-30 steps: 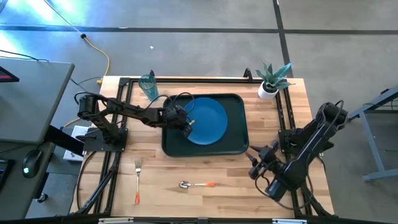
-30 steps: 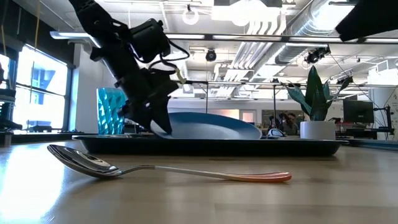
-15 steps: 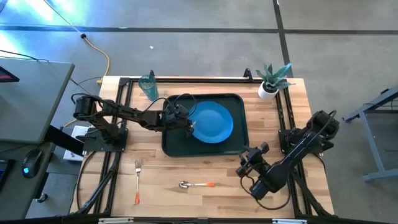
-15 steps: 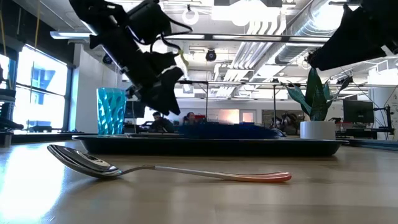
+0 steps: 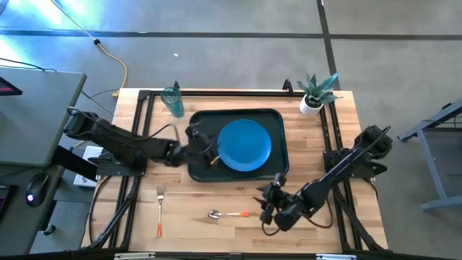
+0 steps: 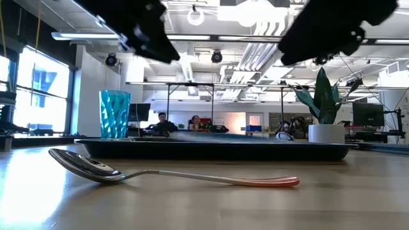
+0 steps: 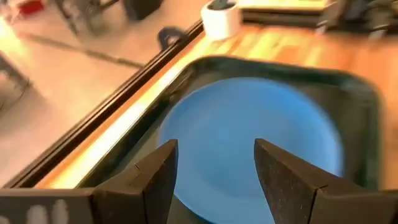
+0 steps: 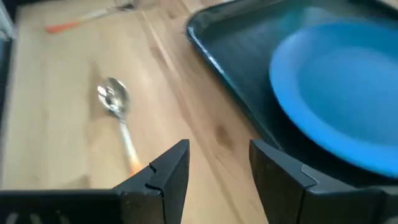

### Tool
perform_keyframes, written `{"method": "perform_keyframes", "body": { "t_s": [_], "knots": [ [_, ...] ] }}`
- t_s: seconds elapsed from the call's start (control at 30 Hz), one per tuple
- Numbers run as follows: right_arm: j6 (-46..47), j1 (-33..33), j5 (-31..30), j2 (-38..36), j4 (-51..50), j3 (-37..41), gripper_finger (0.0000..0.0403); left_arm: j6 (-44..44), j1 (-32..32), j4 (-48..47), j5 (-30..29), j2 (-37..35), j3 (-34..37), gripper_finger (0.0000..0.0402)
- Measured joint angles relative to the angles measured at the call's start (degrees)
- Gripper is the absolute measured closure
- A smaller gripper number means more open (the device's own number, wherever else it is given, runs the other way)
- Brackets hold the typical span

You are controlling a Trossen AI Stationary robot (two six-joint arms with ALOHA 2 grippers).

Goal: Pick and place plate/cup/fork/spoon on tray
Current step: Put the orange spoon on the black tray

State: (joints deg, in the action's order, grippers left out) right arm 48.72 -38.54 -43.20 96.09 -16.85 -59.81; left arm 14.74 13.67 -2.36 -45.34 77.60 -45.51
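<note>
The blue plate (image 5: 244,144) lies flat inside the dark green tray (image 5: 201,172); it also shows in the left wrist view (image 7: 249,130). My left gripper (image 5: 204,148) is open and empty above the tray's left edge, beside the plate. My right gripper (image 5: 264,204) is open and empty above the table, just right of the spoon (image 5: 228,214), which lies flat on the wood; the spoon also shows in the right wrist view (image 8: 118,115). The fork (image 5: 159,209) lies at the near left. The teal cup (image 5: 172,100) stands behind the tray's far left corner.
A white pot with a green plant (image 5: 315,94) stands at the far right corner. Black frame rails (image 5: 144,130) run along the table's left, right and far sides. Bare wood lies between the tray and the near edge.
My left gripper has let go of the plate, which has dropped from tilted to flat in the tray, and has drawn back toward the table's left edge and risen. My right gripper has moved toward the table's left, toward the spoon.
</note>
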Motion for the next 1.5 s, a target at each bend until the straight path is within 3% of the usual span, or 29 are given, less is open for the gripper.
{"method": "perform_keyframes", "body": {
  "t_s": [0.13,0.3,0.47,0.67,0.87,1.17,1.5],
  "knots": [
    [-0.75,2.87,2.11,1.93,6.02,0.00,0.0242,-0.39,7.52,-0.05,-4.86,-2.27,2.07,0.0201],
    [-8.43,4.59,7.83,7.46,18.68,-0.33,0.0242,1.14,15.44,3.10,-7.83,-1.30,6.40,0.0201],
    [-10.07,6.28,11.89,11.65,18.09,-4.19,0.0242,4.99,21.49,7.13,-7.90,0.11,10.63,0.0202],
    [-13.25,8.05,21.63,15.99,17.93,-7.55,0.0242,8.09,27.01,7.86,-10.17,1.34,11.29,0.0202],
    [-15.83,8.33,24.06,19.77,18.39,-9.88,0.0242,8.61,29.41,10.65,-16.72,4.81,11.44,0.0202],
    [-18.94,8.70,24.48,20.29,18.43,-9.86,0.0242,9.02,29.88,17.45,-16.68,10.97,11.35,0.0202],
    [-22.23,11.96,31.26,23.46,22.96,-10.29,0.0242,10.22,30.24,18.30,-18.25,8.57,11.18,0.0202]
  ]
}}
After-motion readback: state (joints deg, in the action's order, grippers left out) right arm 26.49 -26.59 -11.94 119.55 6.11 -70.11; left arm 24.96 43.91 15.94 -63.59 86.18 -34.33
